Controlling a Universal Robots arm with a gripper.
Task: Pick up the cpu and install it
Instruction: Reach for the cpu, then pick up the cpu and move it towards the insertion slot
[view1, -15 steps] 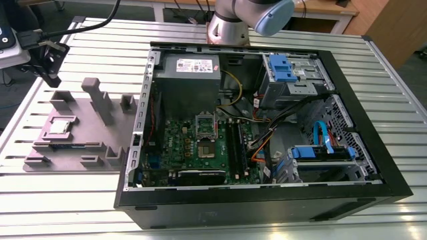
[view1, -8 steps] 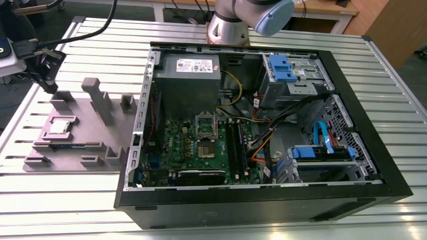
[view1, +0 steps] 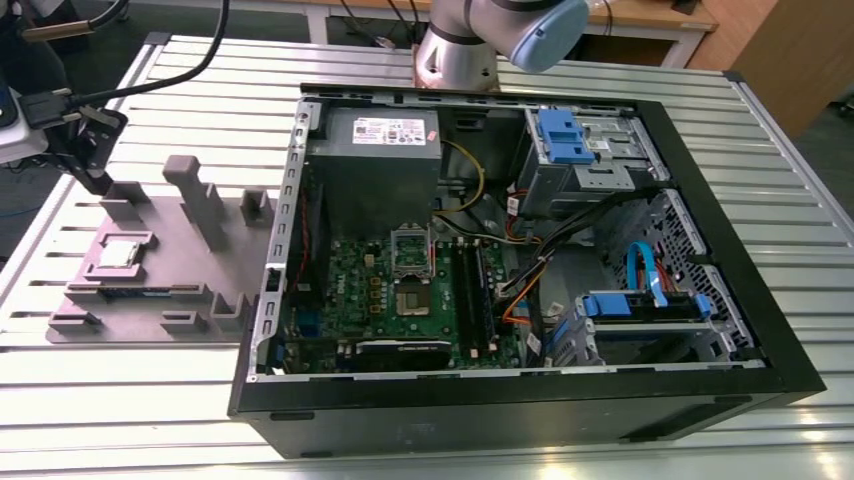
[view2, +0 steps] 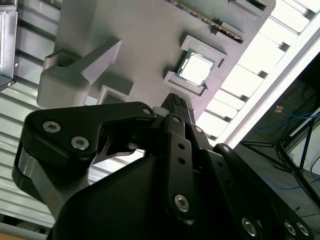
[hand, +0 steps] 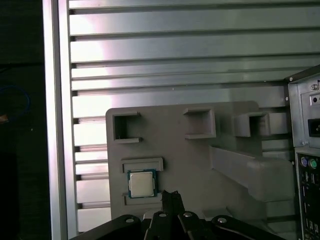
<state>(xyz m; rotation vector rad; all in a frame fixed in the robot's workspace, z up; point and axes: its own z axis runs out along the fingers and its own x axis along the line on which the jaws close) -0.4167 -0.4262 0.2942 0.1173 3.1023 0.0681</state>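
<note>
The surface (view1: 134, 400) is a ribbed metal top; past its far edge stand a wooden desk (view1: 781, 60) and loose cables. My arm's base (view1: 461, 55) is mounted at that far edge. An open black computer case (view1: 534, 405) lies on its side across the middle, showing the motherboard (view1: 387, 300), a grey power supply (view1: 380, 150) and blue drive brackets. Beside it, toward the edge at the exterior view's left, lies a grey fixture plate (view1: 200, 290) with upright blocks and shallow pockets.

The cpu (view1: 118, 252) rests flat in a square pocket of that plate, silver top up (it is clearest in both wrist views (view2: 196, 68) (hand: 142, 183)). My end effector (view1: 96, 183) hovers over the plate near the cpu and apart from it, with its fingers drawn together on nothing. Nothing stands between the two.

In both wrist views my own black linkage covers the plate's nearer part, and the fingertips (view2: 175, 101) (hand: 170, 195) merge into one dark tip.
</note>
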